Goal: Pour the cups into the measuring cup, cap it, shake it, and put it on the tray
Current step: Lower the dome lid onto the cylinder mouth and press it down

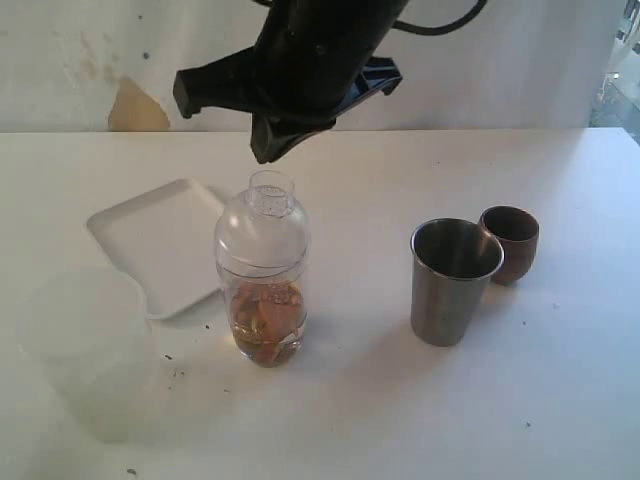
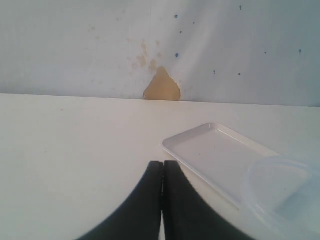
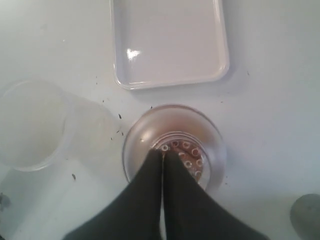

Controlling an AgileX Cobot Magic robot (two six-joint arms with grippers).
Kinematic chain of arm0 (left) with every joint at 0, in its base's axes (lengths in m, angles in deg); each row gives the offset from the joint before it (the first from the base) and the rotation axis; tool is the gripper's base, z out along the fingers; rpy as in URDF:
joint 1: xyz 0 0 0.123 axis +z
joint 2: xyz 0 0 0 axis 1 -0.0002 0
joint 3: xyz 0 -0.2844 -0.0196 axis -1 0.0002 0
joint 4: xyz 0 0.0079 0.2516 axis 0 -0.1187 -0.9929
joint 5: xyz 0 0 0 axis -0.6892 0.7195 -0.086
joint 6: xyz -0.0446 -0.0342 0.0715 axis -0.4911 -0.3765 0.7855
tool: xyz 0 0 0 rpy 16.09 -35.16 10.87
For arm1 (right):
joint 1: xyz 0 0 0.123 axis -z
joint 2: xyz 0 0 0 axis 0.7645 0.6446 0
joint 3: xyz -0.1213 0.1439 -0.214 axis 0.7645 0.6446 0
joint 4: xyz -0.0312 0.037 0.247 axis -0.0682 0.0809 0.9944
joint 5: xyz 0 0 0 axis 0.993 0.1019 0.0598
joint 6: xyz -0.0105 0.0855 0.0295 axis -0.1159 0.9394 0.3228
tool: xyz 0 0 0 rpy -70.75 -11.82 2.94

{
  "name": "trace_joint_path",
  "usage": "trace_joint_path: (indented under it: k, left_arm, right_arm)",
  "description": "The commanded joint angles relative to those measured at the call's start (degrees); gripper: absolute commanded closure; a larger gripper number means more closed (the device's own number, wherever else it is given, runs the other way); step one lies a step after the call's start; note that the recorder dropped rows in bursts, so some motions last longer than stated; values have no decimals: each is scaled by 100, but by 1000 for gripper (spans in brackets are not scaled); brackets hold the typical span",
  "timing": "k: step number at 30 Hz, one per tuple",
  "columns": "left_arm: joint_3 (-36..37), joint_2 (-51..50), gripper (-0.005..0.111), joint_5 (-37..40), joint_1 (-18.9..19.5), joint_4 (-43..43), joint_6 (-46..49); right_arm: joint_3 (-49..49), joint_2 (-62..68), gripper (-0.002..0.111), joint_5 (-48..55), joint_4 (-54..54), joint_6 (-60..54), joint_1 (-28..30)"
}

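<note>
Since my right gripper (image 3: pixel 163 151) hangs pinched shut on nothing directly above the measuring cup (image 1: pixel 263 300), the coming move runs straight down the cup's upright axis. It stands capped just beside the tray (image 1: pixel 150 235). My tips look barely clear of the cap (image 1: pixel 262 225), though I can't be sure. My left gripper (image 2: pixel 162 165), likewise shut and empty, seems farther away.

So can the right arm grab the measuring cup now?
Probably yes. The right gripper hangs right above the capped measuring cup with nothing between, but its jaws are shut, so it must open first.
</note>
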Motion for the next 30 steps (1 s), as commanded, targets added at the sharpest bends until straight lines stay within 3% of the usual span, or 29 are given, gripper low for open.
trace_joint_path:
  k: [1,15,21,30]
  left_arm:
    - [19,21,106,-41,20,28,-15]
    - [19,21,106,-41,20,28,-15]
    - [19,21,106,-41,20,28,-15]
    - [19,21,106,-41,20,28,-15]
  right_arm:
    - [7,144,108,-64,-21,-105,-181]
    - [7,125,108,-131,-10,-148,-230]
    - [7,60,108,-116,-672,25,-230]
    - [7,271,108,-3,-487,53,-230]
